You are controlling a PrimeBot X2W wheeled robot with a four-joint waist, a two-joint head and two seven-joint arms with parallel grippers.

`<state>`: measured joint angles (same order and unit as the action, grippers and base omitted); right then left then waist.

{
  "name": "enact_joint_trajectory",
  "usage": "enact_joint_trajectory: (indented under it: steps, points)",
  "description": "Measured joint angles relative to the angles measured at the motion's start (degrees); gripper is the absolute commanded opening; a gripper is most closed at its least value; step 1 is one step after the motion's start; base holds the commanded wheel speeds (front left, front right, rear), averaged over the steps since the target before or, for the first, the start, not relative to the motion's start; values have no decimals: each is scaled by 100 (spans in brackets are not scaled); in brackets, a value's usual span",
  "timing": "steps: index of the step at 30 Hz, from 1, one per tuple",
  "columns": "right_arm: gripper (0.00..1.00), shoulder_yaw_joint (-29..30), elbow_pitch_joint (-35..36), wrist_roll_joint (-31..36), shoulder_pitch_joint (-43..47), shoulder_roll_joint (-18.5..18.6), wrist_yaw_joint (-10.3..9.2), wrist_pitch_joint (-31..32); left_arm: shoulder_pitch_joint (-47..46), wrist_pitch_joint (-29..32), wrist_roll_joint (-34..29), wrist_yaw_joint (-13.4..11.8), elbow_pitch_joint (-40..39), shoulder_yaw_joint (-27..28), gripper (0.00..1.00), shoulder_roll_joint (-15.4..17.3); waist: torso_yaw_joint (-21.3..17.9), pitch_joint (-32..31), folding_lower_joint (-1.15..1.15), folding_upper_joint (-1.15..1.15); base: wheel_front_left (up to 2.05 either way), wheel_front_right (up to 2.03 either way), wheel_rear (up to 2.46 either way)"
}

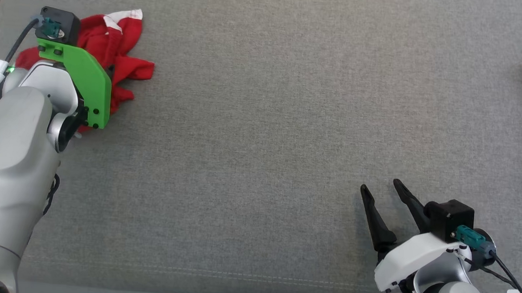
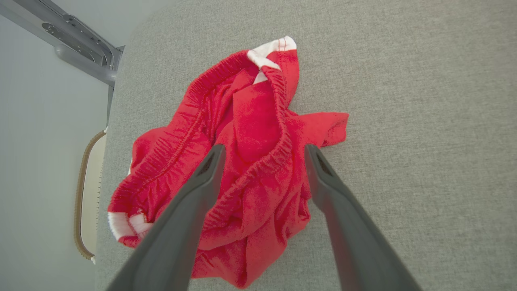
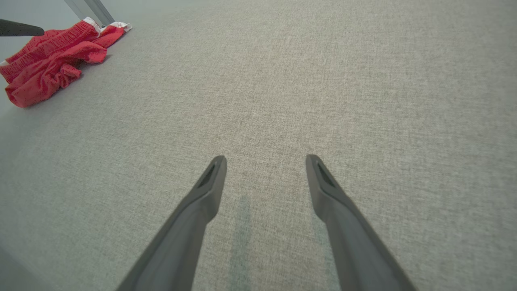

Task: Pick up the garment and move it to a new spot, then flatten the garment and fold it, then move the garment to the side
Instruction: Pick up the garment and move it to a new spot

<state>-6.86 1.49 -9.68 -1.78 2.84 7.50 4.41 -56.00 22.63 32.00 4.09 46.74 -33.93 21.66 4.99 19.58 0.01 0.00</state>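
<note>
Garment (image 1: 125,56), red with white trim: lay crumpled at the tabletop's (image 1: 262,120) far-left corner, unlifted; left gripper (image 2: 262,151) above it, jaws apart and empty; right gripper (image 1: 378,185) near the front edge, jaws apart; pickup, move, flattening, folding and setting aside apparently all outstanding.

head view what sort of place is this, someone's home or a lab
Most likely a robot lab workstation, not a home: a wide table covered in plain grey fabric, a crumpled red garment laid out on it, and a bare metal frame past the table's edge.
</note>
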Motion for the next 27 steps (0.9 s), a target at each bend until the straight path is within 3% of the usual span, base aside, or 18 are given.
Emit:
enact_joint_trajectory:
  steps: [7,8,10,16,27]
  points:
    - [100,-13,-44,-47,-79,0,0,-88,-115,-2,13,-166,290,2,97,-96,-278,296,0,0,0,0,0]
    - [100,-21,-59,-58,-91,0,0,-107,-131,-27,13,-185,331,7,53,-93,-311,319,0,0,0,0,0]
    - [100,-18,-98,-69,-99,-1,0,-133,-159,-88,5,-237,389,9,0,-96,-367,350,0,0,0,0,0]
    - [100,-29,-227,-76,-174,-1,0,-201,-226,-200,-26,-315,556,3,0,-89,-416,273,-1,0,0,0,0]
    - [100,-196,-553,-193,-215,-1,0,-341,-388,-831,26,-200,391,30,0,-257,-467,-77,-1,0,0,0,0]
